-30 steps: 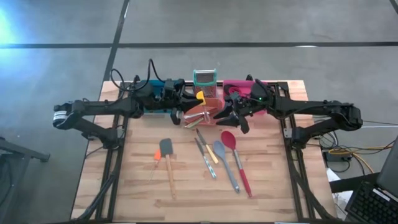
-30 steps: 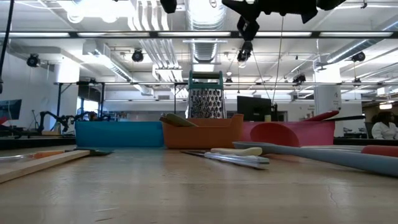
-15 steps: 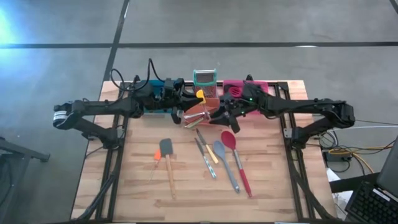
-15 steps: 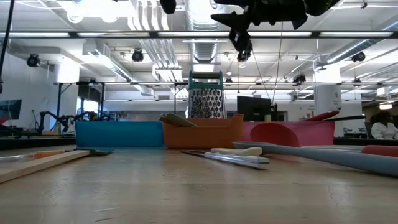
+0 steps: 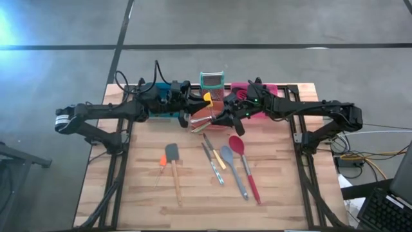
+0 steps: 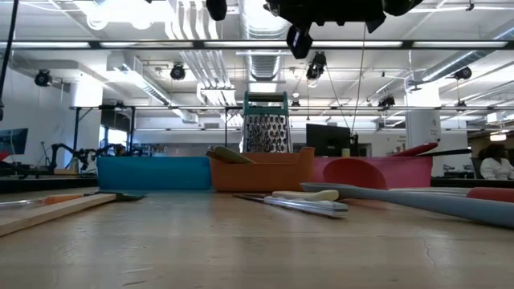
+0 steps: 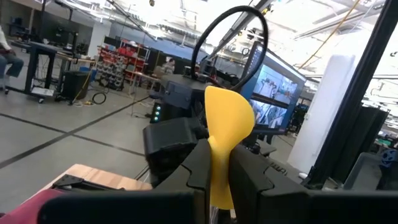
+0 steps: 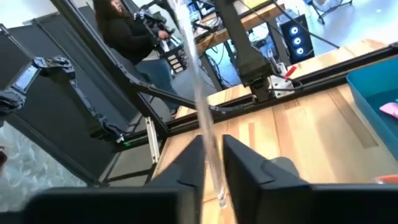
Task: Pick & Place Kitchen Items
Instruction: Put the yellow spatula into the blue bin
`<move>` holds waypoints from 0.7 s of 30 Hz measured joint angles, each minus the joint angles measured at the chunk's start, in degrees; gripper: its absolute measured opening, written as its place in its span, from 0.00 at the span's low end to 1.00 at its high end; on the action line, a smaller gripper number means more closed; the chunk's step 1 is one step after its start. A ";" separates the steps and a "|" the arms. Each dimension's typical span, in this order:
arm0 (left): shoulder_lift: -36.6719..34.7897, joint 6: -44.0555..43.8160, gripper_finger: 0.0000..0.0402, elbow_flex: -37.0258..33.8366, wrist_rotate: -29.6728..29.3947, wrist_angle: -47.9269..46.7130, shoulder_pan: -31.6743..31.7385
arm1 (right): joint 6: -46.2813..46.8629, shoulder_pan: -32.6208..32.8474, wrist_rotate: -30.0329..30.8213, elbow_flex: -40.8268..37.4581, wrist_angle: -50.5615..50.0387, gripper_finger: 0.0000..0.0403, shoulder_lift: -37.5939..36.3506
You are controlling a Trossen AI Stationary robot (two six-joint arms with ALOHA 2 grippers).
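Note:
My left gripper (image 5: 198,103) hangs high over the far bins, shut on a yellow spatula (image 7: 227,118). My right gripper (image 5: 223,119) reaches in from the right above the orange bin (image 5: 207,118) and is shut on the yellow spatula's handle (image 8: 202,106). It shows at the top of the low view (image 6: 299,36). Loose on the wood lie a grey spatula with a wooden handle (image 5: 174,171), a small orange tool (image 5: 162,161), metal cutlery (image 5: 212,164), a grey-blue spoon (image 5: 233,169) and a red spoon (image 5: 245,169). My left gripper pinches the yellow spatula just below its head (image 7: 217,180) between its two fingers, coming level from the table's left. The head stands out past the fingertips, toward the right arm. The spatula is lifted clear of the bins. My right gripper has the yellow spatula's thin shaft (image 8: 211,158) between its two fingers (image 8: 194,155), coming from the table's right. The shaft runs on well past the fingertips.
A blue bin (image 5: 161,104), the orange bin and a pink bin (image 5: 252,89) stand in a row at the far edge. A teal-rimmed grater (image 5: 211,80) is behind them. Bare wood lies at the near left and near right. A person (image 8: 127,28) sits beyond the table.
My right gripper has gone toward the table's left edge, from beside the pink bin to above the orange bin, and has kept about the same height. Its fingers have shut. My left gripper has kept still with the yellow spatula.

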 joint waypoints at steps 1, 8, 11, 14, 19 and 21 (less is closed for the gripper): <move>0.00 -0.09 0.08 0.00 -0.39 -0.12 0.02 | -0.35 0.02 -0.15 0.13 -0.02 0.06 0.00; -0.02 -1.44 0.11 0.00 -0.72 -0.43 0.15 | -0.83 0.04 -0.02 1.57 -4.08 0.03 -0.98; -0.05 -1.90 0.23 0.04 -0.02 -0.59 0.15 | -2.70 -0.01 -0.08 2.89 -8.51 0.03 -2.89; -0.11 -1.97 0.37 0.04 0.64 -2.83 0.02 | -5.06 -0.19 0.29 5.41 -15.62 0.03 -5.36; -0.28 -2.09 0.50 0.12 0.48 -9.74 0.13 | -12.37 -0.12 0.44 10.49 -36.72 0.03 -8.26; -0.30 -1.00 0.53 0.82 0.81 -14.31 0.13 | -15.41 -0.09 1.77 12.70 -47.08 0.03 -8.46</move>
